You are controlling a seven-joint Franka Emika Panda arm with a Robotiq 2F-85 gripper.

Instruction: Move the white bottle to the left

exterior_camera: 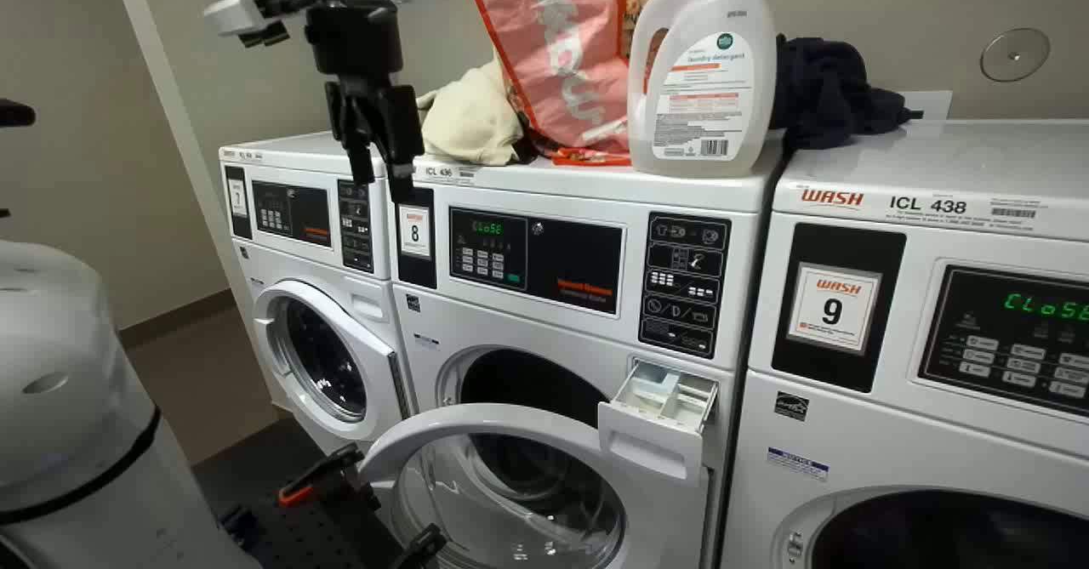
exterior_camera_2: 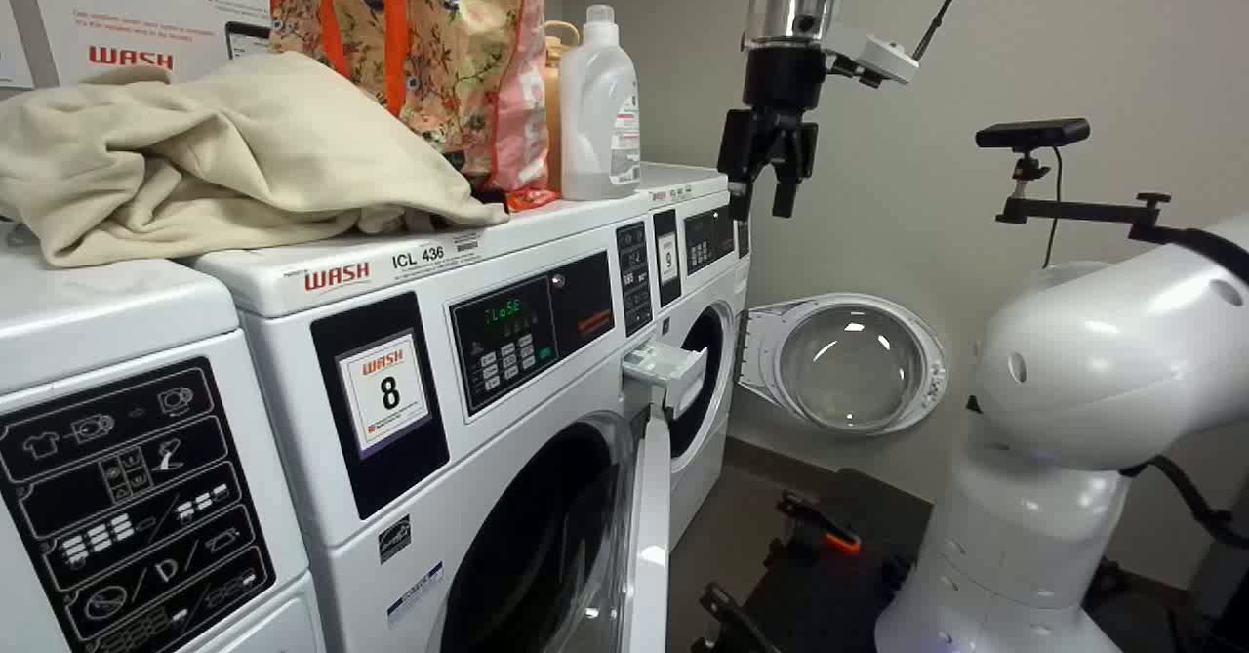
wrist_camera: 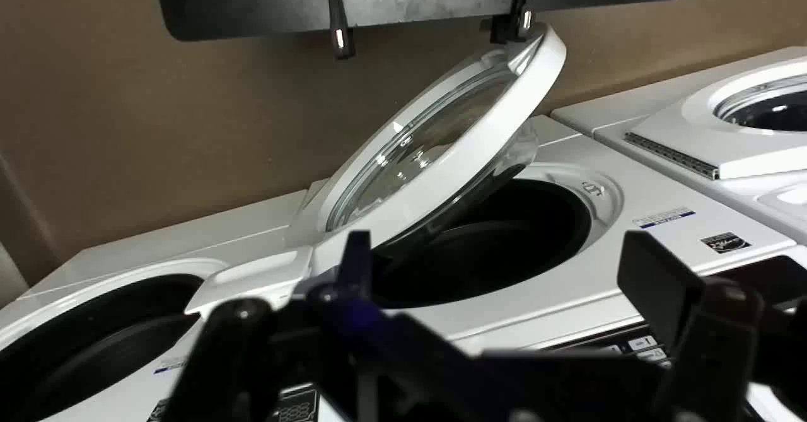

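Atop washer 8 (exterior_camera: 544, 331): white bottle (exterior_camera: 723, 76), upright.
Translucent plastic, moulded handle (exterior_camera: 657, 13), white label (exterior_camera: 699, 118) printed with orange bands and barcode (exterior_camera: 715, 147); gripper (exterior_camera: 383, 184) well apart, jaws spread.

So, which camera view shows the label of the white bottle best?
An exterior view: there the label shows face-on, with "laundry detergent" readable. Where the white bottle stands side-on in an exterior view, only a narrow label strip shows. The wrist view shows neither.
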